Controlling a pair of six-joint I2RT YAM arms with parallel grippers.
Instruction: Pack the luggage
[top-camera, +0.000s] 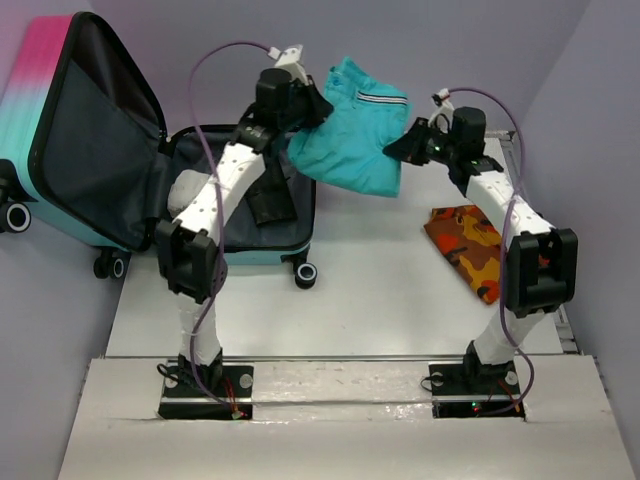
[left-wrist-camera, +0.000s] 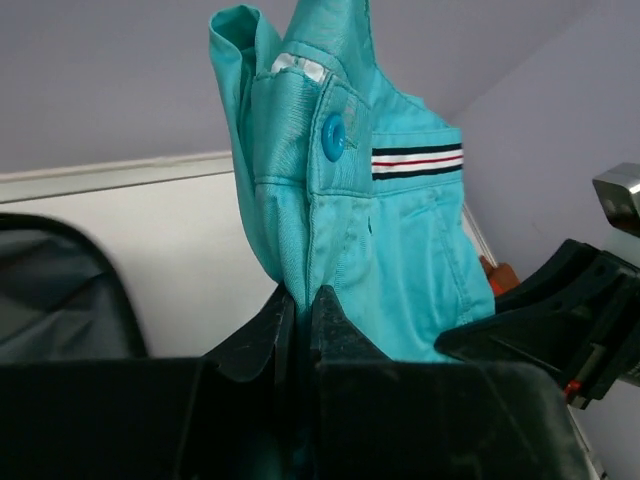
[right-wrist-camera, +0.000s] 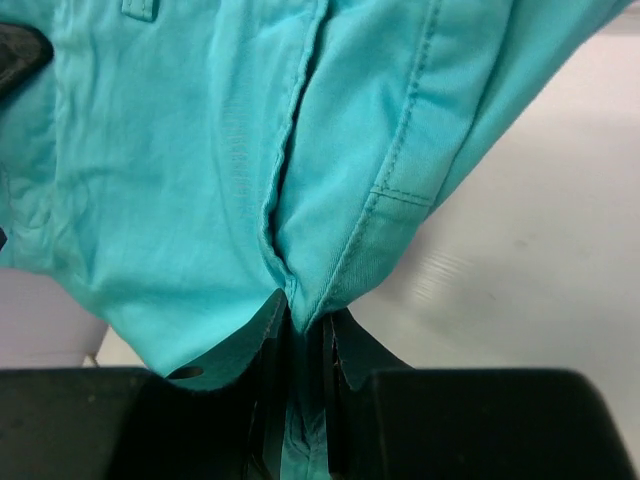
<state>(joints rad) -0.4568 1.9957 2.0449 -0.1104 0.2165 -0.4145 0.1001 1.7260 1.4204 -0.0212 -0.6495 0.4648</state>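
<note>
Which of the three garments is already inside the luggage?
The black garment, lying inside the open luggage. The teal shorts are held in the air; the orange camouflage piece lies on the table.

Soft, even, fairly bright light from above. Faint shadows fall on the white bench, and a mild sheen shows near its front edge. The close-up teal shorts look slightly soft.
</note>
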